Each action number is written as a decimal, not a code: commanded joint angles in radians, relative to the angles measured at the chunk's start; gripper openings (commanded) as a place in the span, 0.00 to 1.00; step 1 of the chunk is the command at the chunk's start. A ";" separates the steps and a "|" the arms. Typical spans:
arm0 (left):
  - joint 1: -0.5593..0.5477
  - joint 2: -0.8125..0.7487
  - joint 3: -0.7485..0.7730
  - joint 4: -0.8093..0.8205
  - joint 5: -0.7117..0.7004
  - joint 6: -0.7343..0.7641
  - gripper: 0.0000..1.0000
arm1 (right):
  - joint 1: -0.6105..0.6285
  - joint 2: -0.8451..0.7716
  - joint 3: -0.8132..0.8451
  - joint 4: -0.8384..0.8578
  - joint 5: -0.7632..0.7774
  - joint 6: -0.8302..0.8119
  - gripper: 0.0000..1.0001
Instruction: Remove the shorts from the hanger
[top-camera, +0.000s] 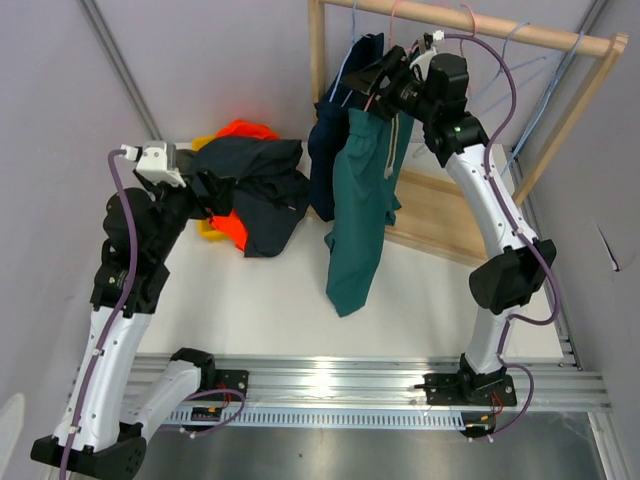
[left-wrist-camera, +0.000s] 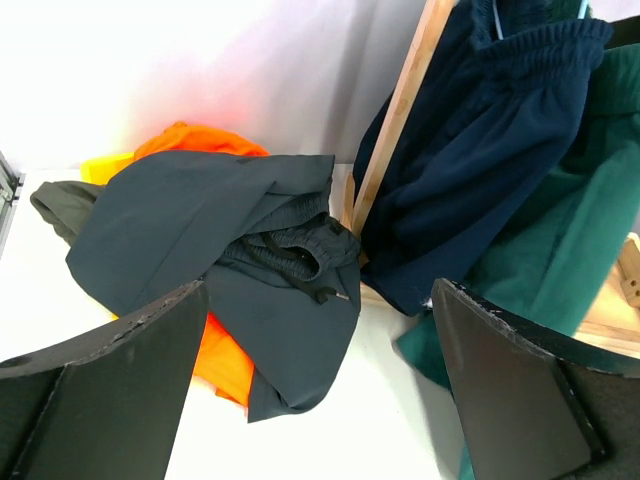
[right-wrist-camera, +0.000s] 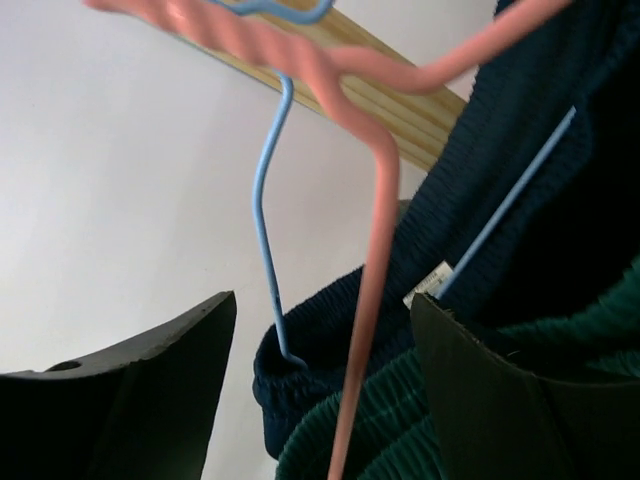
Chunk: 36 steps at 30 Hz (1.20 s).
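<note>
Teal green shorts (top-camera: 360, 220) and navy blue shorts (top-camera: 325, 160) hang from wire hangers on the wooden rack (top-camera: 480, 25). My right gripper (top-camera: 385, 75) is open at their waistbands. In the right wrist view it (right-wrist-camera: 322, 298) straddles the pink hanger (right-wrist-camera: 380, 200), with the teal waistband (right-wrist-camera: 400, 420) and navy waistband (right-wrist-camera: 330, 330) between the jaws and a blue hanger (right-wrist-camera: 262, 200) hooked in the navy pair. Black shorts (top-camera: 265, 195), orange shorts (top-camera: 245, 130) and olive shorts (left-wrist-camera: 50, 205) lie piled on the table. My left gripper (top-camera: 205, 190) is open and empty beside the pile (left-wrist-camera: 320, 285).
The rack's upright post (left-wrist-camera: 400, 110) stands between the pile and the hanging shorts, and its wooden base (top-camera: 450, 215) lies at the back right. Several bare wire hangers (top-camera: 520, 60) hang further right on the rod. White table (top-camera: 280, 300) runs in front.
</note>
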 joint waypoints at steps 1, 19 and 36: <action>0.002 -0.021 -0.008 0.035 0.020 -0.001 0.99 | 0.010 -0.080 -0.008 0.051 0.041 -0.044 0.76; 0.001 -0.032 -0.010 0.026 0.055 -0.013 0.99 | 0.044 -0.187 -0.010 -0.042 0.157 -0.142 0.00; -0.179 -0.047 0.023 0.055 0.276 -0.022 0.99 | 0.065 -0.288 0.227 -0.147 0.181 -0.121 0.00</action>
